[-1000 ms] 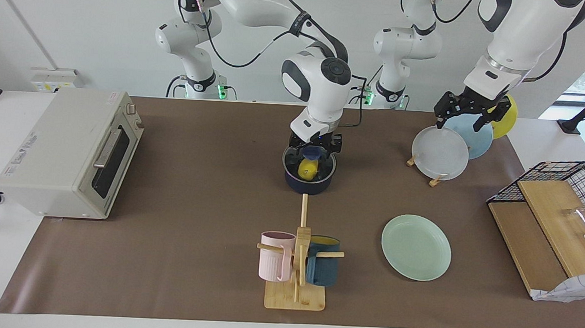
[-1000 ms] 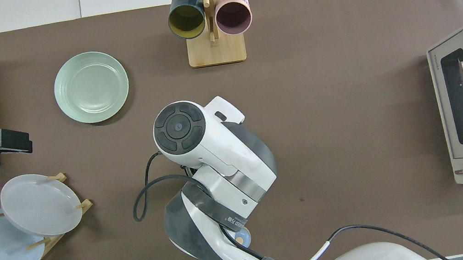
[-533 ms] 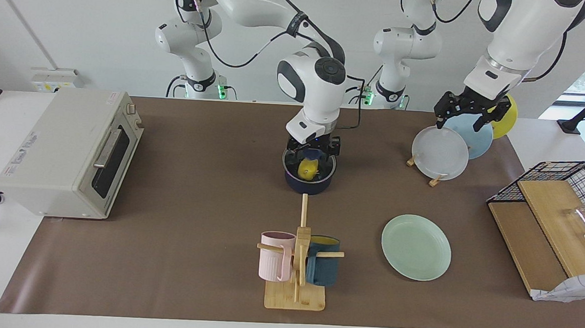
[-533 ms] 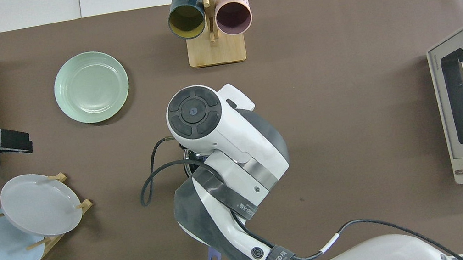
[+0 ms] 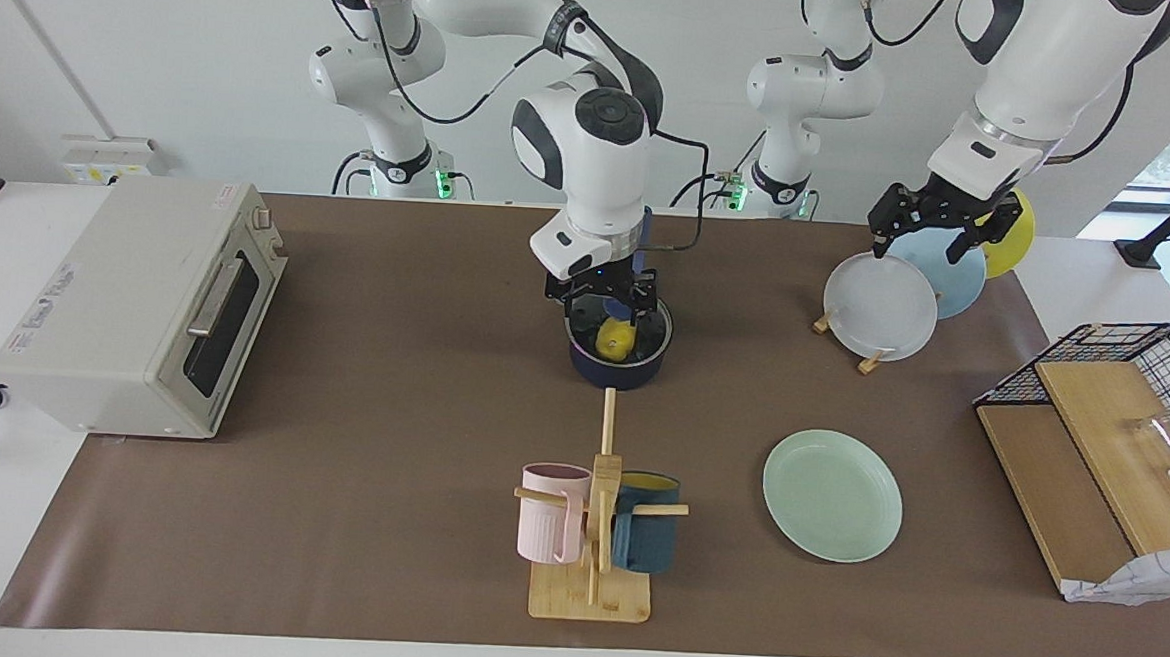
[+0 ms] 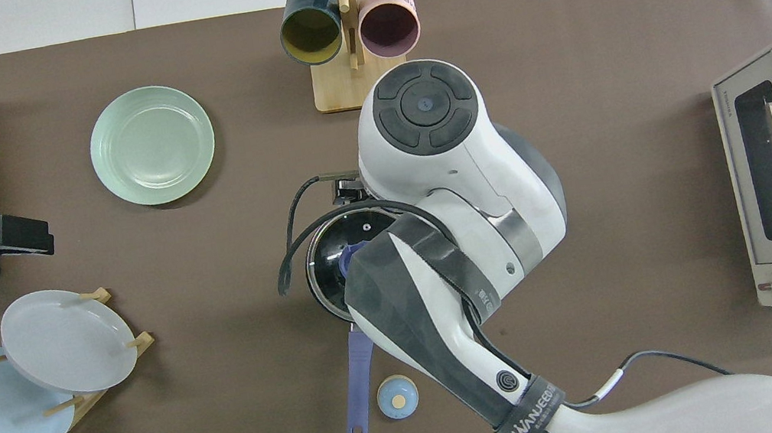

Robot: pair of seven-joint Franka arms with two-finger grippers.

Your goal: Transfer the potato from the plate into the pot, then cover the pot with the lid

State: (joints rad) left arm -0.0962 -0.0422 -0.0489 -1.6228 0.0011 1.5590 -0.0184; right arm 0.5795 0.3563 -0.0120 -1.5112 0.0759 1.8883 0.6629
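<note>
Potato in the covered pot, mid-table

We see the potato (image 5: pixel 614 341) inside the pot (image 5: pixel 616 364), the lid (image 6: pixel 338 269) on its rim, toward the robots' edge. Our right gripper (image 5: pixel 602 294) hangs just above the pot; we cannot tell its finger state. The mint plate (image 5: pixel 832 495) lies toward the left arm's end. Our left gripper (image 5: pixel 936 221) waits with fingers spread over the plate rack (image 5: pixel 874 362).

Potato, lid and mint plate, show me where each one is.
potato (image 5: pixel 613 341), facing view, its yellow top inside the pot.
lid (image 6: pixel 328 263), overhead view, its glass.
plate (image 5: pixel 832 495), facing view, its bare centre.
</note>
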